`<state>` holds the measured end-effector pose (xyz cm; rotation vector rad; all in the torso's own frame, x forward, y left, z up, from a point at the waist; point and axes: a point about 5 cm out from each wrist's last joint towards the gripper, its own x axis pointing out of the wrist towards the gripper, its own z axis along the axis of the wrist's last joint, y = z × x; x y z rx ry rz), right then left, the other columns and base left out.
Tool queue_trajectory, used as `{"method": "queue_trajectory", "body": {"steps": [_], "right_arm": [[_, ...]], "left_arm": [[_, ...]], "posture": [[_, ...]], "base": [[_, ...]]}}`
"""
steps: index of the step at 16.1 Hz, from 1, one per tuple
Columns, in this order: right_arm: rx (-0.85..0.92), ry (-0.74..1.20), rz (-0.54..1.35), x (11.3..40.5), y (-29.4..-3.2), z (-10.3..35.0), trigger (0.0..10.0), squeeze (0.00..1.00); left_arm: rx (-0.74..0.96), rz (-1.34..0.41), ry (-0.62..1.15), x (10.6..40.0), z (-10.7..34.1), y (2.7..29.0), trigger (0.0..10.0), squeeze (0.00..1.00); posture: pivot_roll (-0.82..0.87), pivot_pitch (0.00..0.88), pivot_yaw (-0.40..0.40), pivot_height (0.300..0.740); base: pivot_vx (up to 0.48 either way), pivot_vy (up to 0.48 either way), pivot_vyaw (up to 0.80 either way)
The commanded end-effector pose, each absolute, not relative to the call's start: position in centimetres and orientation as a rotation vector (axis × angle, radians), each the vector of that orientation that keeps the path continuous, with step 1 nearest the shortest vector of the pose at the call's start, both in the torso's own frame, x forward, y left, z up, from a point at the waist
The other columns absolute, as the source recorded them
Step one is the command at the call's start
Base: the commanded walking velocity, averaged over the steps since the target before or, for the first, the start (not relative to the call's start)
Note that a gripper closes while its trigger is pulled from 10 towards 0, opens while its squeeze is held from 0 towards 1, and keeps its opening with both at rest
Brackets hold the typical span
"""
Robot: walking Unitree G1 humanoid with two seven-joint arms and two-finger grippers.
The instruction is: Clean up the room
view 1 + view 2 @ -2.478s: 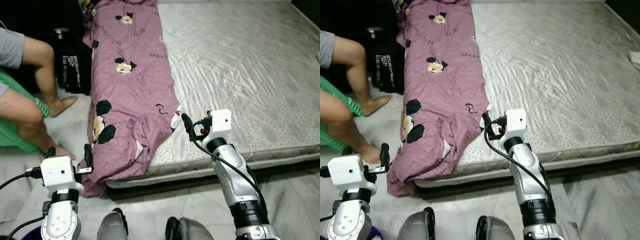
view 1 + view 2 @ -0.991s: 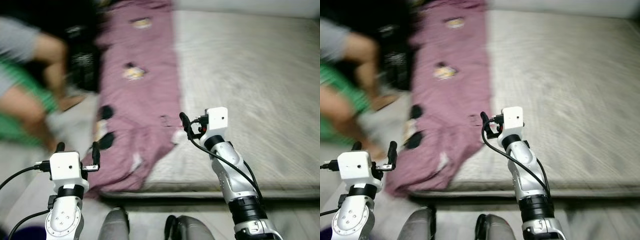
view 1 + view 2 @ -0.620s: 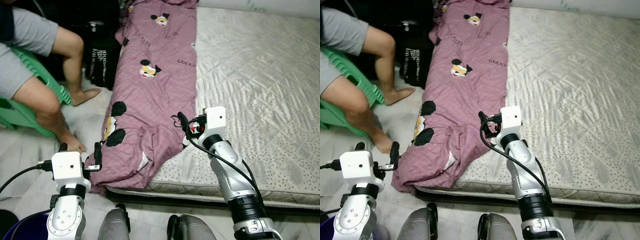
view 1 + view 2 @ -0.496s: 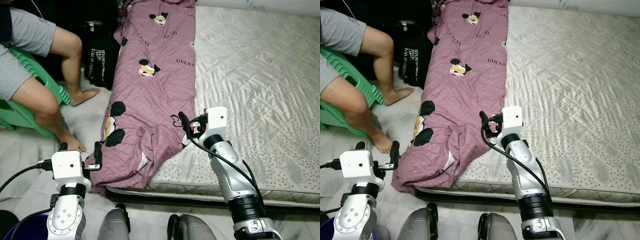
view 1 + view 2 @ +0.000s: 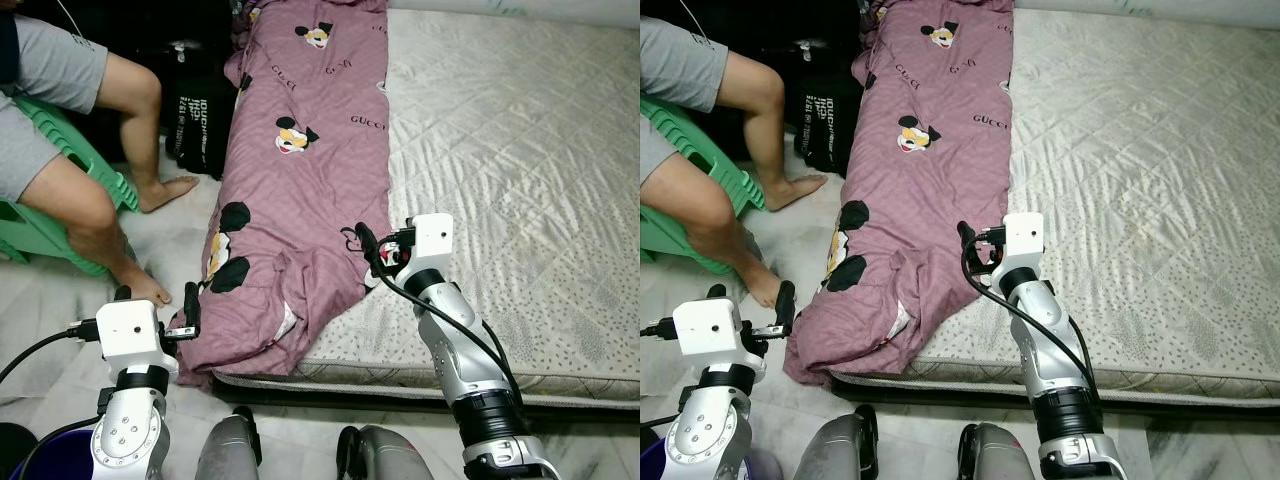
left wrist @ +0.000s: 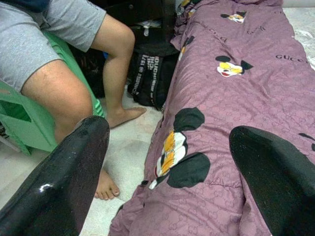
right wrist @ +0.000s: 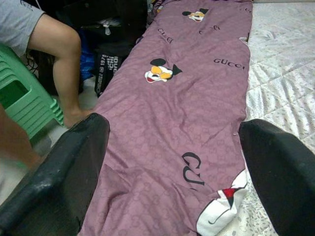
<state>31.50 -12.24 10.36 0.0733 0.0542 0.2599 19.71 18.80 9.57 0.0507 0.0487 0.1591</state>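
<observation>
A long purple blanket (image 5: 290,180) with cartoon mice lies along the left edge of the grey mattress (image 5: 520,170), its lower end hanging to the floor. The right gripper (image 5: 368,248) hovers wide open over its crumpled corner, holding nothing. The left gripper (image 5: 155,302) is open and empty, low beside the hanging end. Close by, a person's bare legs (image 5: 95,215), a green stool (image 5: 45,225) and a black bag (image 5: 200,125) crowd the floor.

Matt cloth blanket (image 5: 300,170) — quilted mattress (image 5: 510,170).

Purple cartoon-print blanket (image 5: 290,170) stretched along mattress (image 5: 520,180) edge; corner overhanging
</observation>
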Motion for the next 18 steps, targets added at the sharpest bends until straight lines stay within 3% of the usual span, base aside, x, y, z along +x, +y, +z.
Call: {"method": "queue_trajectory", "body": {"steps": [1, 10, 18], "right_arm": [[0.083, 0.060, 0.256, 31.55, -12.48, 10.34, 10.0, 0.00], [0.089, 0.061, 0.277, 31.71, -12.19, 10.32, 10.0, 0.00], [0.090, 0.076, 0.303, 31.74, -11.56, 10.06, 10.0, 0.00]], "left_arm": [[0.057, 0.166, 0.070, 19.45, 9.32, 19.12, 10.0, 0.00], [0.049, 0.182, 0.067, 19.76, 9.33, 19.26, 10.0, 0.00], [0.022, 0.244, 0.062, 19.90, 9.42, 19.91, 10.0, 0.00]], "posture": [[0.01, 0.189, -0.053, 0.700], [0.01, 0.181, -0.055, 0.635], [0.01, 0.175, -0.057, 0.635]], "base": [[0.000, 0.000, 0.00], [0.000, 0.000, 0.00], [0.000, 0.000, 0.00]]}}
